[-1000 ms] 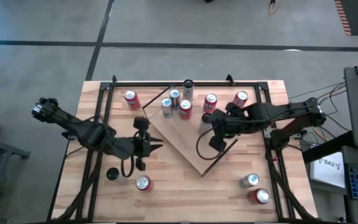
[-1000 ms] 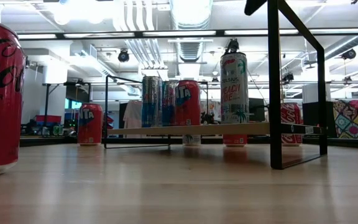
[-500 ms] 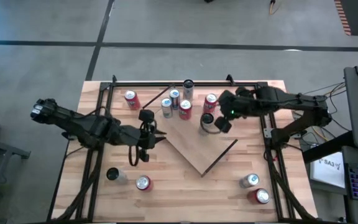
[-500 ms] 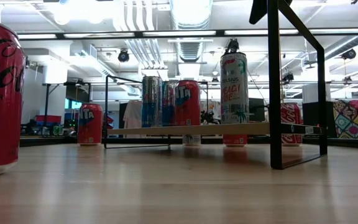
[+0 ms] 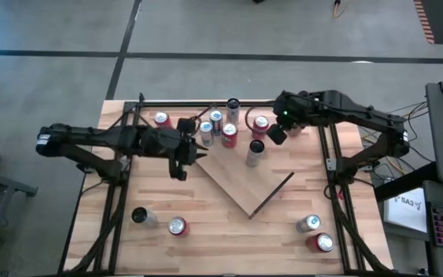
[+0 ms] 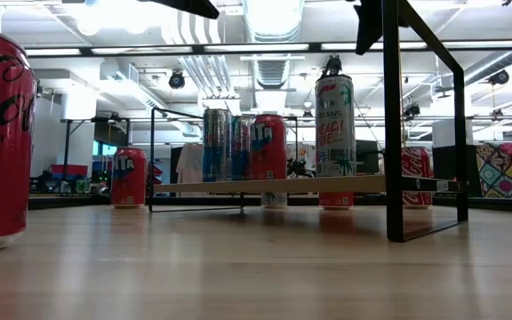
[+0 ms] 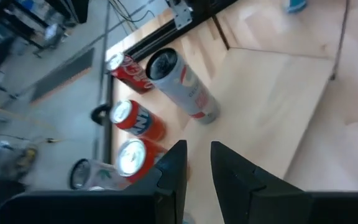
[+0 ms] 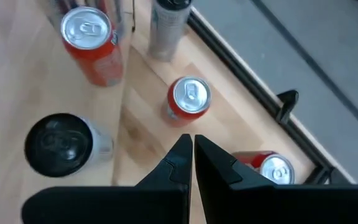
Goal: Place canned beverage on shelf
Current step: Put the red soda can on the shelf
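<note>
The shelf (image 5: 241,181) is a light-wood board lying cornerwise on the tabletop; the low view shows it (image 6: 309,185) raised on thin legs. Several cans stand on its far part, among them a tall white can with a black top (image 5: 255,151) (image 6: 335,124) and a red can (image 5: 229,135). My left gripper (image 5: 196,151) hovers over the shelf's left corner, its fingers (image 7: 178,163) slightly apart with nothing between them. My right gripper (image 5: 274,132) hangs above the cans at the far right, shut and empty (image 8: 192,146).
Loose cans stand on the tabletop: a red one at the far left (image 5: 162,121), a dark-topped one (image 5: 139,217) and a red one (image 5: 177,225) near left, a silver one (image 5: 308,223) and a red one (image 5: 323,242) near right. A black frame (image 5: 229,102) rims the table.
Both arms have swung toward the table's far edge. My left gripper has gone from the near-left tabletop to the shelf's left corner. My right gripper has gone from over the shelf's middle to the far-right cans. The cans have stayed put.
</note>
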### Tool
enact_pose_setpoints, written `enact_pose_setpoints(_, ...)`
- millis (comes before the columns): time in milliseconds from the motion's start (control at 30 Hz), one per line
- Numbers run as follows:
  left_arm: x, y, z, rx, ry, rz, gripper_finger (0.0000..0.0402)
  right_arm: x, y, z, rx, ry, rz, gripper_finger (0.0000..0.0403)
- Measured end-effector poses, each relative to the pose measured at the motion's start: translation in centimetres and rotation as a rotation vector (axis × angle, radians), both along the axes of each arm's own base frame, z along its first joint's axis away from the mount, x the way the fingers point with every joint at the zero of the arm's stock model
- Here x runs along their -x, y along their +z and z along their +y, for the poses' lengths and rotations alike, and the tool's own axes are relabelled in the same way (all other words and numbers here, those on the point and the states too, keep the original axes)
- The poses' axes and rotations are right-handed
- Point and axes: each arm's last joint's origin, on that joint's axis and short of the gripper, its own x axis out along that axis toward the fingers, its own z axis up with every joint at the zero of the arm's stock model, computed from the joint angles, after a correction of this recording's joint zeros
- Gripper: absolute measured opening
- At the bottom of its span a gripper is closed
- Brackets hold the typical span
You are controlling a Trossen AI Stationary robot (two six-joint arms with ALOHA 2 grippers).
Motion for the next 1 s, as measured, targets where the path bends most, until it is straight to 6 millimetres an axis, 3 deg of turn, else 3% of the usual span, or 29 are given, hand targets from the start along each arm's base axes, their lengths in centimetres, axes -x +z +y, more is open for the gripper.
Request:
enact_pose_setpoints(333, 0.8, 0.7, 0.0, 0.178, 0.029, -0.042, 0.0057, 0.9, -1.8, -2.4, -0.206, -0.131, 0.040, 0.0009)
enact_pose_setpoints(1000, 0.9, 0.7, -0.2, 0.284, 0.086, -0.059, 0.0057, 3.4, -4.1, -9.3, -0.395, -0.295, 0.158, 0.0009)
